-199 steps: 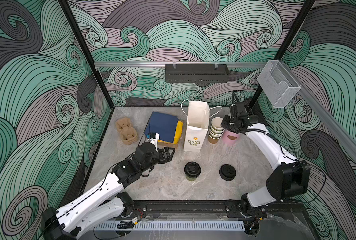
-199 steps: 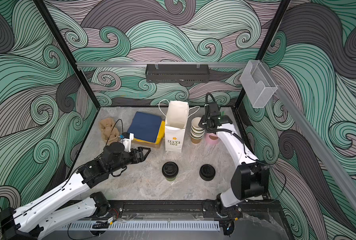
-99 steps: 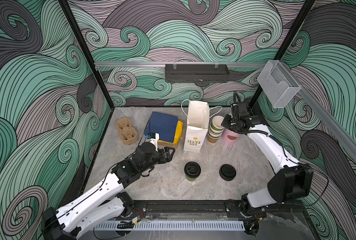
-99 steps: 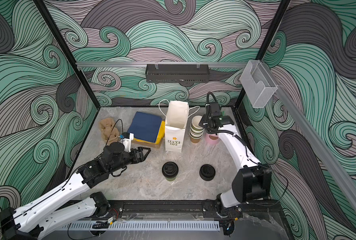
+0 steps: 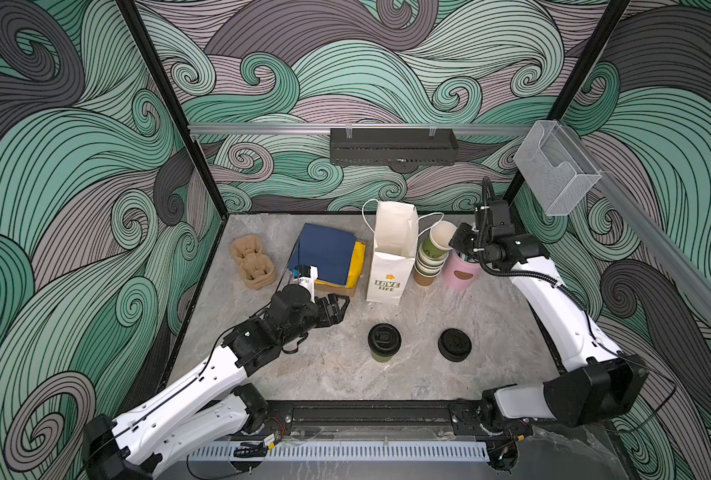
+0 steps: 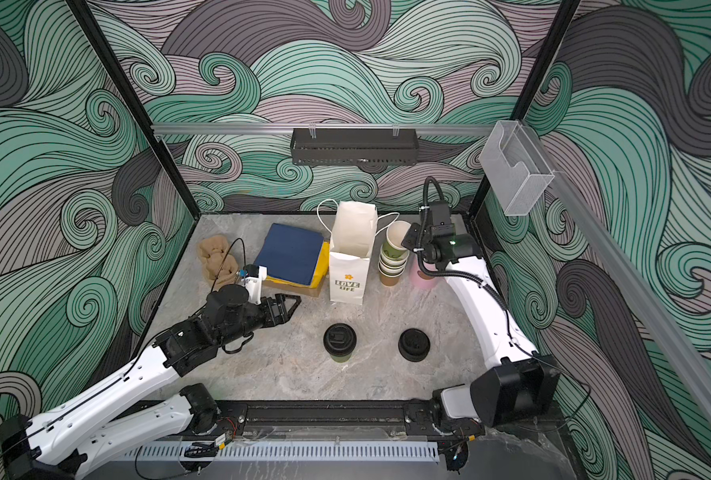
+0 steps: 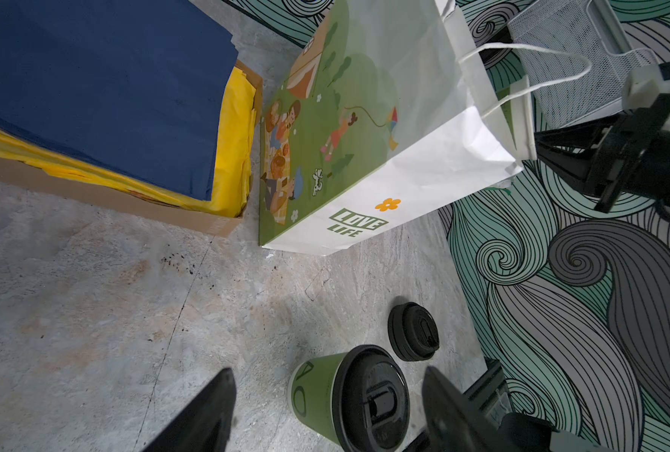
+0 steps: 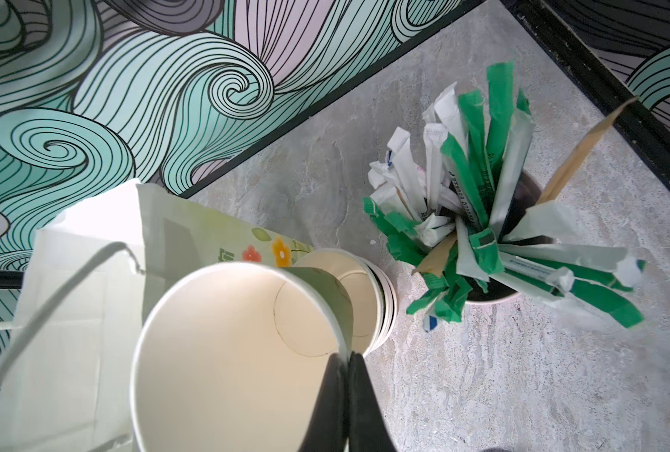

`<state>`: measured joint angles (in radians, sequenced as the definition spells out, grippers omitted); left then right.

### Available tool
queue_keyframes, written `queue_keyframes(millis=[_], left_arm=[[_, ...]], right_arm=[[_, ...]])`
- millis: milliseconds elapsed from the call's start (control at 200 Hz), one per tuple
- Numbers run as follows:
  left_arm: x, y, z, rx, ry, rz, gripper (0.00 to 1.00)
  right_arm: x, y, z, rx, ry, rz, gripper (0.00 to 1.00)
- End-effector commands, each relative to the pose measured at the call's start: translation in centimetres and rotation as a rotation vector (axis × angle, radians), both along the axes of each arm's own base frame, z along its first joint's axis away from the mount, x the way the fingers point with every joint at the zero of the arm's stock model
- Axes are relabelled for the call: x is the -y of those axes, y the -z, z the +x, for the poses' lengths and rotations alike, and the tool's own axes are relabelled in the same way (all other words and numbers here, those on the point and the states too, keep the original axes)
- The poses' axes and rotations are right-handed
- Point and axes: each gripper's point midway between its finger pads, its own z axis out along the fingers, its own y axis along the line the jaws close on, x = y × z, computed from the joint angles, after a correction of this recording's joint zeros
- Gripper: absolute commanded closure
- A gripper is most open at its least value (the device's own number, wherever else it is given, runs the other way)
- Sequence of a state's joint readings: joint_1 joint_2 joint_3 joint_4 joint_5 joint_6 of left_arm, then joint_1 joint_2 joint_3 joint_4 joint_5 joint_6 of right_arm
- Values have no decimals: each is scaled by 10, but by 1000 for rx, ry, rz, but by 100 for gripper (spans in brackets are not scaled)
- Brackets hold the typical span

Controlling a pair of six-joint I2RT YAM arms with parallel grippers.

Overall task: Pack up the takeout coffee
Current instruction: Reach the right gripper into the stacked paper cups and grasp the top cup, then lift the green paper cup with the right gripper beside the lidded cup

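Black jaws of the right gripper [image 8: 347, 358]: closed tight on the rim of one lidless paper cup [image 8: 239, 344].

- Change: a second ago that cup sat nested on the cup stack [image 5: 428, 266], just beside the paper bag [image 5: 391, 257] on its right-arm side. It now stands raised and tilted over the stack. Whether its base is fully free cannot be told
- Pink cup of sachets [image 5: 462, 274]: beyond the stack from the bag, under the right arm
- Left gripper [image 5: 337, 309]: jaws wide apart, holding nothing, in front of the bag toward the left-arm side, unmoved over the same second
- Lidded coffee cup [image 5: 383, 343]: the task's thing, upright on the table [image 5: 324, 374] in front of the bag, near the left gripper but apart from it
- Loose black lid [image 5: 454, 344]: in front of the bag toward the right-arm side, no cup wall showing beneath it
- Blue napkins [image 5: 324, 253]: boxed, beside the bag on the left-arm side

Reading: a second cup is probably being fetched for the loose lid, and bagging has not yet begun
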<state>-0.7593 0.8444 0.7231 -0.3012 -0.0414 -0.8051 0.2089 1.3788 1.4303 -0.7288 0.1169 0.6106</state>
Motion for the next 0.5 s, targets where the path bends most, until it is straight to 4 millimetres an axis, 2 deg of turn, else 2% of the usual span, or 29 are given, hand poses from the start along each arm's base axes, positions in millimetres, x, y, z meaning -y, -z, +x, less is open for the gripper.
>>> queue_keyframes(millis=[0,210,360,495], left_arm=[[-4,1,0,-6,-16,11,23],[-5,2,3,-1,-26,14,23],[-3,4,6,-2,-26,24,23],[0,9,11,-14,-34,26,23]], right_arm=[[8,-23,-14,35,11,-13,100],[14,-29,-58,31,-38,-43,100],[17,-24,-103,-23,-119,-90,100],[12,-19,-145,-73,-244,-122,100]])
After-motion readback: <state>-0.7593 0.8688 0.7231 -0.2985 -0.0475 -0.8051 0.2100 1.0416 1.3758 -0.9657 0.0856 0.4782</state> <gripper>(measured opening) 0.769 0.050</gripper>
